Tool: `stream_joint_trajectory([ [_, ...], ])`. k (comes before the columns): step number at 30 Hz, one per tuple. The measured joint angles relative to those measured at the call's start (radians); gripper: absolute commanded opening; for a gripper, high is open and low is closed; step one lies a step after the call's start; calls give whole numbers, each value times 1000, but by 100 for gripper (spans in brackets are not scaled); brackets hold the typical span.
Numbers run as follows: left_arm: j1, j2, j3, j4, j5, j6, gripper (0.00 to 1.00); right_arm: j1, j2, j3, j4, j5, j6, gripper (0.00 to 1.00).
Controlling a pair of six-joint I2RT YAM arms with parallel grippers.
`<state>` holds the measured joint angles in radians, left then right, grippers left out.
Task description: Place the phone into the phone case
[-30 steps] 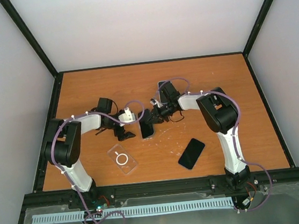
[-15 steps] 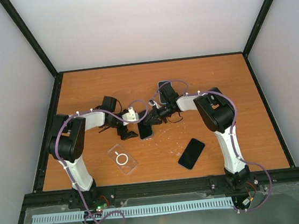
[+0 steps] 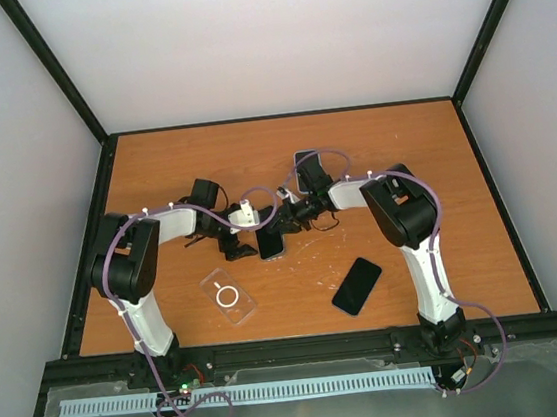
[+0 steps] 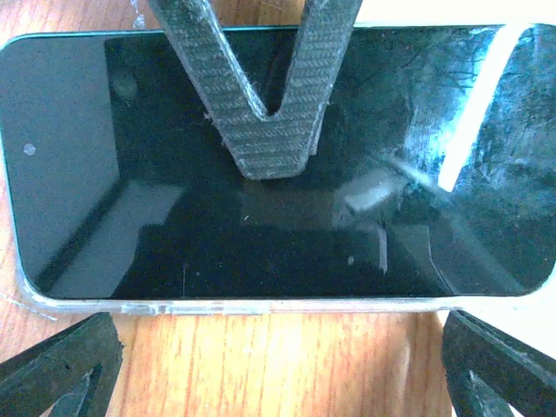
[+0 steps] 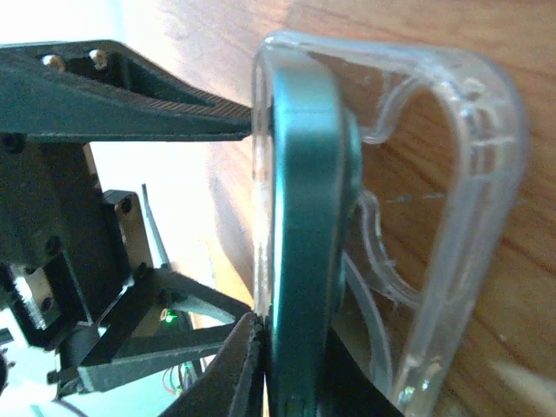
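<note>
A teal phone (image 5: 304,217) with a dark screen (image 4: 261,226) lies mid-table (image 3: 270,242), partly inside a clear phone case (image 5: 452,174). The case rim runs along the screen's near edge (image 4: 261,306), while one end of the case stands off the phone's back. My right gripper (image 4: 269,161) is closed on the phone, one finger on the screen and the other behind it; it reaches in from the right (image 3: 284,222). My left gripper (image 4: 278,369) is wide open just short of the phone's long edge, with one finger (image 4: 61,365) low at each corner. It sits left of the phone (image 3: 236,241).
A second clear case with a white ring (image 3: 228,297) lies front left of the phone. A bare black phone (image 3: 357,285) lies front right. Another cased phone (image 3: 303,160) rests behind the right arm. The black frame (image 3: 274,348) borders the near table edge.
The left arm has swung a little to the right, closer to the phone. The phone and the right gripper have shifted slightly left. Both have barely moved in the last half second.
</note>
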<state>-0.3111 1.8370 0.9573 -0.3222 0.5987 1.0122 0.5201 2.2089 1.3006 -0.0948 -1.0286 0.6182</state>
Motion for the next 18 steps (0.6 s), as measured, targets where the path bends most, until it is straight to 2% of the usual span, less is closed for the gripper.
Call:
stream_joint_trajectory([
  [5,-3,-1,-1,2,-1,0,100,18,-24,0,-53,85,-50,24],
  [18,-21,-1,-10,24,11,-1,100,64,-104,22,-210,254,-146,42],
])
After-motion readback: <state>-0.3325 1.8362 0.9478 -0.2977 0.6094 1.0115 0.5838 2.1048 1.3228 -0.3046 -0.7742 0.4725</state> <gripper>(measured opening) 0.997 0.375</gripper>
